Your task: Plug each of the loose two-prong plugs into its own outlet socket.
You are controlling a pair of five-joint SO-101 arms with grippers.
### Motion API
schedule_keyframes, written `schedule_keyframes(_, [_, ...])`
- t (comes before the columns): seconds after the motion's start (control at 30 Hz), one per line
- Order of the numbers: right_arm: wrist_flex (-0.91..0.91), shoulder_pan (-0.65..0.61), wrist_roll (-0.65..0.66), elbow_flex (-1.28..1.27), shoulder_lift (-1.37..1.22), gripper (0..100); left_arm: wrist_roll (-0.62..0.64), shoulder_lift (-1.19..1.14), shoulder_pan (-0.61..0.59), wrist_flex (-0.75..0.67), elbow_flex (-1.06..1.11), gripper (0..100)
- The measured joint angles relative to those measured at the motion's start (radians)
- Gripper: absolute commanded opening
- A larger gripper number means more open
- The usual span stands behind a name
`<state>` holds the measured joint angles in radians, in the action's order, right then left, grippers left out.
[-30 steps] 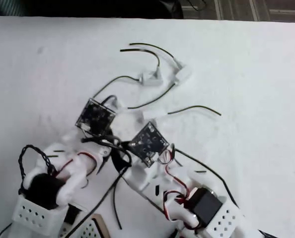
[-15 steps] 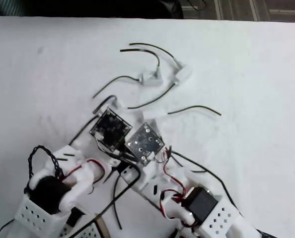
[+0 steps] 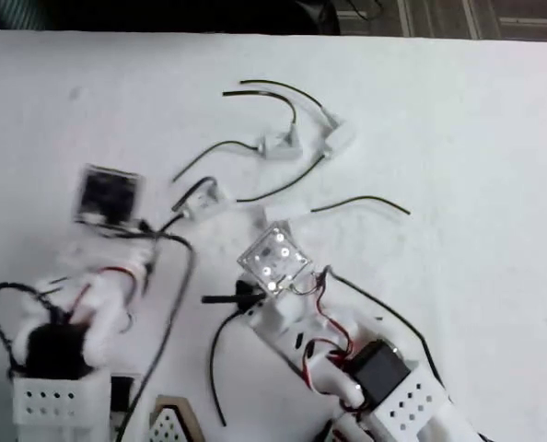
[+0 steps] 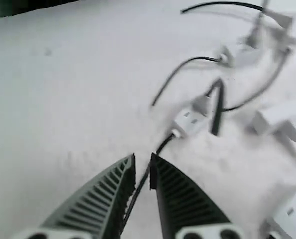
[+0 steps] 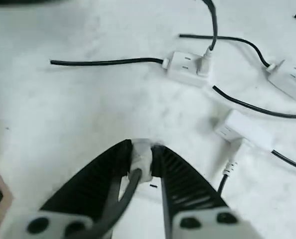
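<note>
My left gripper [image 4: 142, 162] is empty, nearly shut above a thin black cable [image 4: 160, 146], which runs to a white socket block [image 4: 189, 121] lying on the white table. In the high view that block [image 3: 206, 195] lies right of the left arm's wrist board [image 3: 108, 195]. My right gripper [image 5: 142, 147] is shut on a white two-prong plug [image 5: 140, 160] with a black cord, held just above the table. Beyond it lies a white socket block [image 5: 184, 65] with a plug [image 5: 205, 61] standing in it. In the high view the right arm's gripper shows just left of and below its wrist board [image 3: 273, 257].
More white blocks with black cords lie scattered: two at the back [image 3: 279, 145] [image 3: 338, 138] and one mid-table [image 3: 283, 214]. The right wrist view shows two of these [image 5: 247, 129] [image 5: 290, 79]. A wooden piece [image 3: 168, 422] sits at the near edge between the arm bases.
The left arm has swung left, away from the right arm, with nothing in its gripper. The right arm has stayed about where it was, still holding its plug.
</note>
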<state>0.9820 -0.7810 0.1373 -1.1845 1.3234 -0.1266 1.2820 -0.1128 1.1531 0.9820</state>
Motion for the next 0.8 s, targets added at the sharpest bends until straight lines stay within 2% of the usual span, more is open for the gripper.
schedule_keyframes(0.17, [0.002, 0.06, 0.044, -0.048, -0.029, 1.7, 0.103, 0.0, -0.187, -0.115, 0.078, 8])
schedule_keyframes(0.33, [-0.052, 0.104, 0.046, -0.041, -0.221, 1.7, 0.239, -0.002, -0.322, -0.175, 0.109, 8])
schedule_keyframes(0.6, [-0.091, 0.144, 0.0, 0.097, -0.572, 1.7, 0.298, -0.002, -0.345, -0.212, 0.135, 8])
schedule_keyframes(0.8, [-0.164, 0.187, -0.002, 0.114, -0.669, 1.7, 0.298, -0.002, -0.345, -0.218, 0.138, 8])
